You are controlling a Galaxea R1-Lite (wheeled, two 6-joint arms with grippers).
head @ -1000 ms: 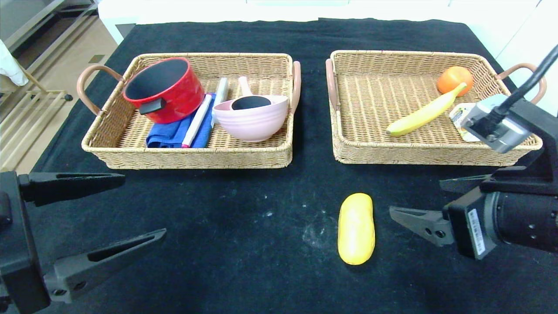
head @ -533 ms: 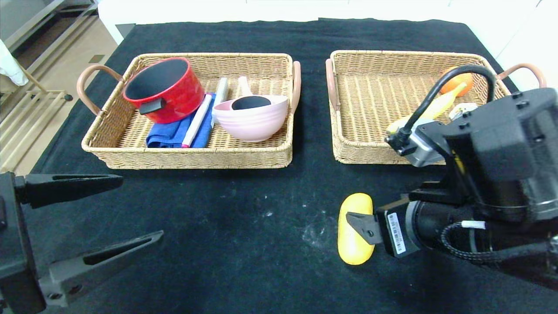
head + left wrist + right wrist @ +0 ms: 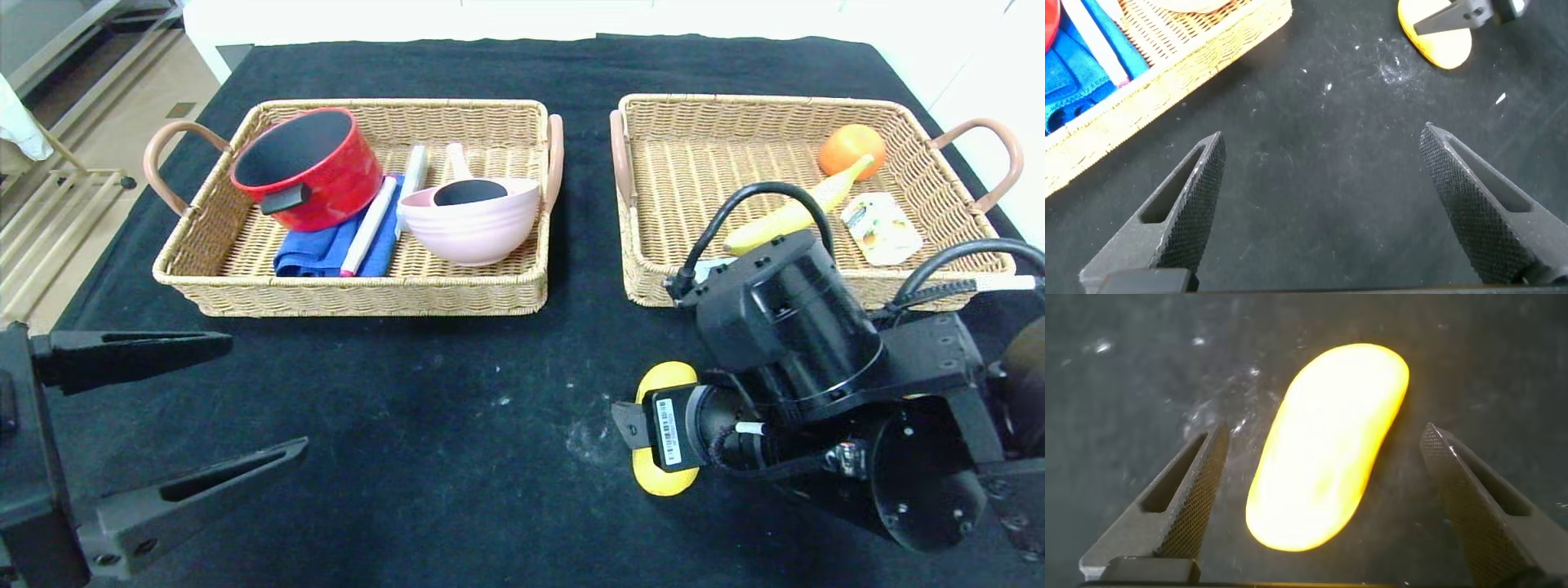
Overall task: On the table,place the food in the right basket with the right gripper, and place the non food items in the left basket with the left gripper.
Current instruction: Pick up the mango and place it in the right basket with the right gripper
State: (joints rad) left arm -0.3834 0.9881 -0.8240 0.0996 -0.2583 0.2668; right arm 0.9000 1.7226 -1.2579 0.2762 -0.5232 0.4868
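Right gripper [image 3: 1319, 498], jaws spread, straddles the mango [image 3: 1327, 445] before the right basket [image 3: 645, 278]; its white wrist label is unreadable. Left gripper [image 3: 1331, 204], jaws spread, is well apart from the mango.

yellow fruit [image 3: 1327, 445] between spread right gripper [image 3: 1323, 506] fingers, bare table [image 3: 457, 408] beside it, baskets well apart

The black desk [image 3: 457, 392] carries the left basket [image 3: 359, 298], the right basket [image 3: 653, 286] and a yellow fruit [image 3: 665, 377].
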